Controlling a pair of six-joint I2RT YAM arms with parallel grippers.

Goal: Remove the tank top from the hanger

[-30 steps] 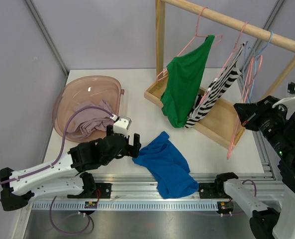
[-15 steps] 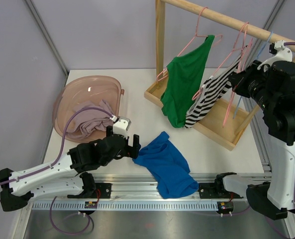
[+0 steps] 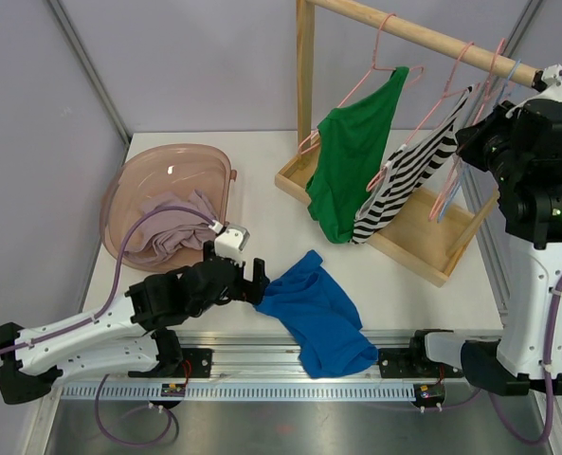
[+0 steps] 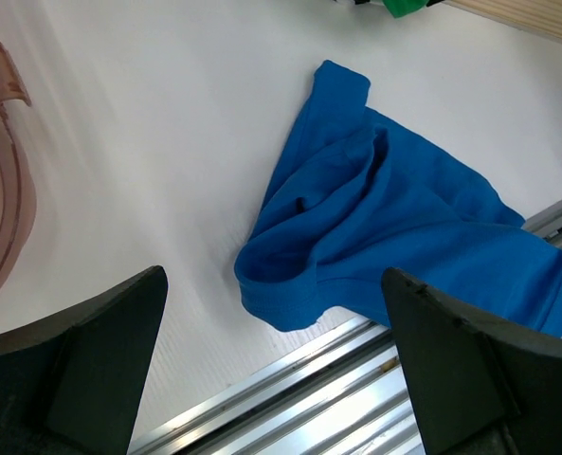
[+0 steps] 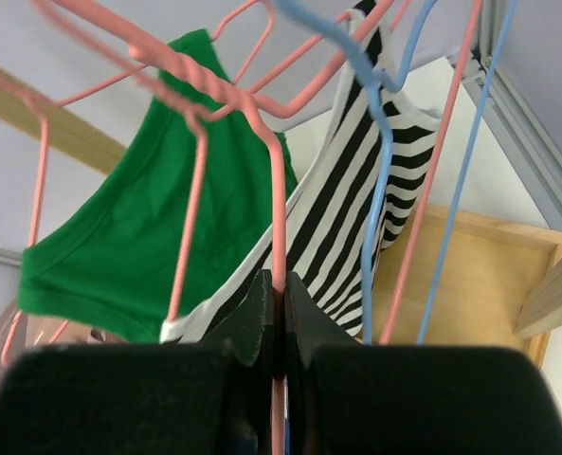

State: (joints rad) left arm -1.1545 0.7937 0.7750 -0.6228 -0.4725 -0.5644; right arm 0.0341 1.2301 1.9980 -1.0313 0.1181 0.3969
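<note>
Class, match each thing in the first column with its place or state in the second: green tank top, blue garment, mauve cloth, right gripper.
1. green tank top
2. blue garment
3. mauve cloth
4. right gripper

A. shut on a pink hanger
B. inside the pink basin
C. hangs under the wooden rail
D. lies on the table

Pairs: 1-C, 2-D, 3-B, 4-A
</note>
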